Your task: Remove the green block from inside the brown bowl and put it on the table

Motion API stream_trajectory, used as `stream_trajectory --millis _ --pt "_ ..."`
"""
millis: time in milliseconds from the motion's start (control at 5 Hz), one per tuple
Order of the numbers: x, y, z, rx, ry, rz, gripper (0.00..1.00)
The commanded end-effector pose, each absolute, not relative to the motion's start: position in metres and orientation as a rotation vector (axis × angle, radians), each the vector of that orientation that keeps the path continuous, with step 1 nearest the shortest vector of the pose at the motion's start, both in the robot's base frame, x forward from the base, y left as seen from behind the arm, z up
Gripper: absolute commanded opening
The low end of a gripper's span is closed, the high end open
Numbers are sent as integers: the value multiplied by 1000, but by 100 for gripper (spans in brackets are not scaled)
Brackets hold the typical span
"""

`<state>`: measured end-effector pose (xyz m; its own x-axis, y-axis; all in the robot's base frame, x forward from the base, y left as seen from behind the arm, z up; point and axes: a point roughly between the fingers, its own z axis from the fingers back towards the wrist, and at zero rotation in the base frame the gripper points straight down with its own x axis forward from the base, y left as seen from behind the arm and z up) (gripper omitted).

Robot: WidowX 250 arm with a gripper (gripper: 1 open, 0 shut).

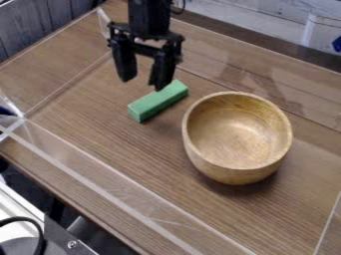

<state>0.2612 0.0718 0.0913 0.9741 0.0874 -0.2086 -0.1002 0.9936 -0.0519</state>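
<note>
The green block [158,102] lies flat on the table [94,129], just left of the brown bowl [237,136] and apart from its rim. Nothing sits inside the bowl, which stands upright. My gripper [146,75] hangs open above the block's far end, its two dark fingers [127,62] pointing down with nothing between them. The block's upper end sits just below the fingertips.
Low clear acrylic walls [80,164] run along the table's near and left edges. A white object [320,30] stands at the far right corner, beyond the table. Dark gear [27,234] sits below the front left edge.
</note>
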Motion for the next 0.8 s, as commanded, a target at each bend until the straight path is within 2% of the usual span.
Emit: stream_trajectory --millis 0,200,600 --pt "267 75 98 -4 137 129 100" --pt "266 77 89 10 144 159 100" --pt "284 56 121 -23 87 111 100"
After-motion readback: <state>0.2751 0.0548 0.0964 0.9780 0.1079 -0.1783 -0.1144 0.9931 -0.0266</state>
